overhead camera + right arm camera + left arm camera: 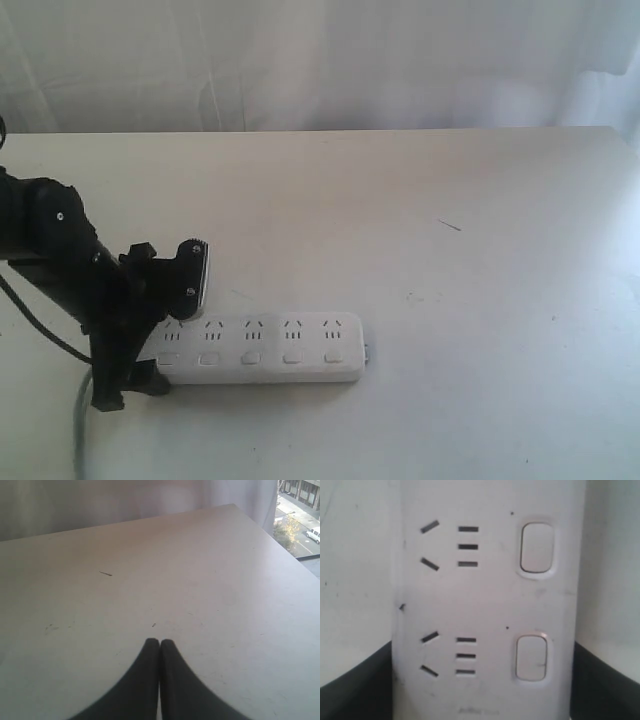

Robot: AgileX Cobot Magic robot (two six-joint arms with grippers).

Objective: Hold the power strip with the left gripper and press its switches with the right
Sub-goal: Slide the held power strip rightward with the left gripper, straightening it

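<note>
The long flat white plastic power strip lies on the near-left part of the pale, matte worktop. It runs left to right, with its grey cord trailing off the left end.

The left tool straddles that left end, one finger on the far edge and one on the near edge. In the left wrist view its dark fingers sit hard against both long sides, so it appears clamped on the strip.

The hold looks made, so I judge the step in hand to be the pressing. The five small white rounded-rectangle push-button switches run along the near side, one under each socket group.

The right tool is closed on nothing, its tips together above bare worktop. That suits poking. It should travel left to the strip and come straight down on one button at a time, centred on it, so the strip neither tips nor skids in the clamp. Starting at the right end gives the most room. The leftmost button sits just beside the left tool, so that press needs a careful, steep approach.

The black left arm slants in from the left edge, with its wrist turned down over the strip. The right arm is out of the exterior view, and its own camera shows no strip.
</note>
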